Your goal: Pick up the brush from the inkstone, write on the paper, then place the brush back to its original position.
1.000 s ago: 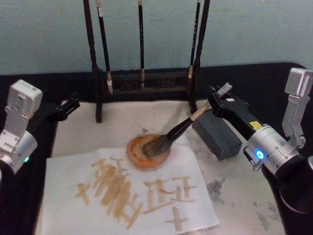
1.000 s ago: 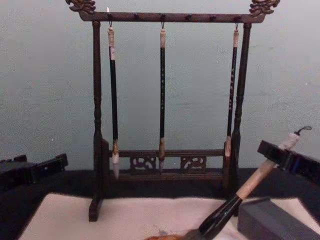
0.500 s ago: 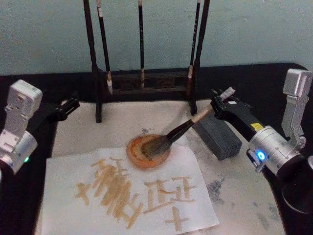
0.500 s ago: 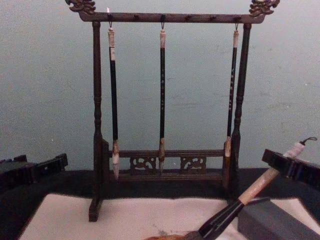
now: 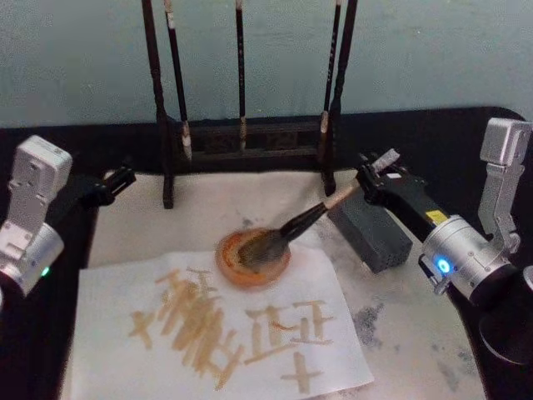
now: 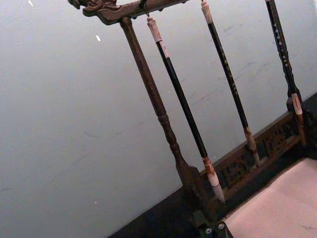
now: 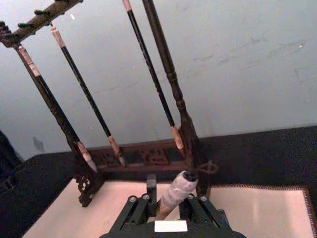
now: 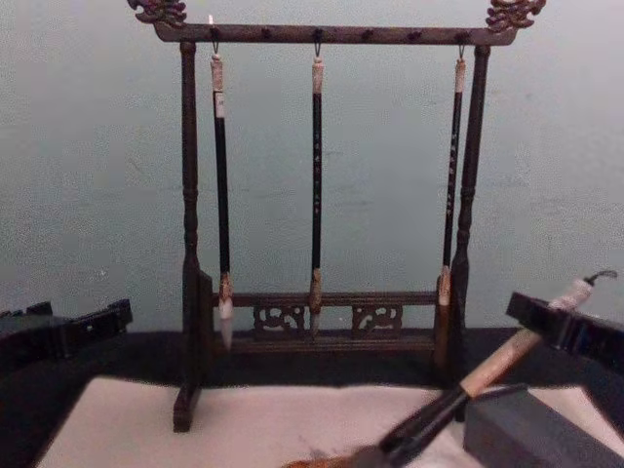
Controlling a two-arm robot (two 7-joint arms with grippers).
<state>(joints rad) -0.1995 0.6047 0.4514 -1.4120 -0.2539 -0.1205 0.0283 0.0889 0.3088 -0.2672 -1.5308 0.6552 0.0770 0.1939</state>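
Black counter: right claw [image 5: 372,177] is gripping brush [image 5: 301,223] near its cap, handle slanting down-left, bristles dipping in dish [image 5: 252,258] on paper [image 5: 333,350]; inkstone [image 5: 370,231] lying directly beneath claw. Left claw [image 5: 117,179] parked, jaws open, how wide unclear.

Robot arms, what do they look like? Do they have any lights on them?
Both arms have silvery-grey metal links with boxy, pale upper parts. The right gripper is black and blocky, with a small yellow label on its body, and a blue light glows on the round silver wrist behind it. The left gripper is black too, and its arm shows a tiny green light low down.
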